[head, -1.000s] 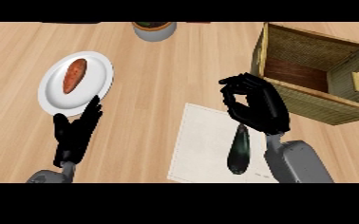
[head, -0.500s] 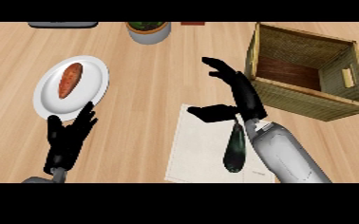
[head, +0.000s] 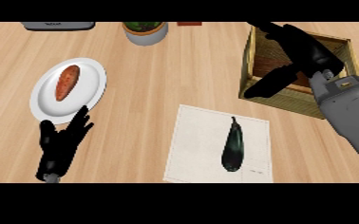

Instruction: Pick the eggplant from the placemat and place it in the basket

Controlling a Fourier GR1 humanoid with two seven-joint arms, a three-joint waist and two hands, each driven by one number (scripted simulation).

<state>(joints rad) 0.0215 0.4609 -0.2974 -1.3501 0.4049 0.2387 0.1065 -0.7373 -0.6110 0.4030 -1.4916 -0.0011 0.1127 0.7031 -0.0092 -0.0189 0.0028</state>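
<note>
- Lying on the white placemat, the dark eggplant sits toward the mat's right half, its stem end pointing away from the robot; nothing touches it.
- Right hand hangs above the near-left corner of the wooden basket, well apart from the eggplant; its fingers are spread and straight, thumb reaching down over the basket's left wall; it holds nothing.
- Left hand rests at the lower left of the view, fingers up and relaxed, tips just below the white plate; it holds nothing.
- On that plate lies an orange-red sweet potato; a grey pot with greenery stands near the counter's far edge.
- Progress, as a judgement: the task looks unfinished; the eggplant is not grasped, and what shows of the basket's inside holds no eggplant; still to do are reaching to the mat, closing round the eggplant, lifting it, carrying it right and releasing it inside the basket.
</note>
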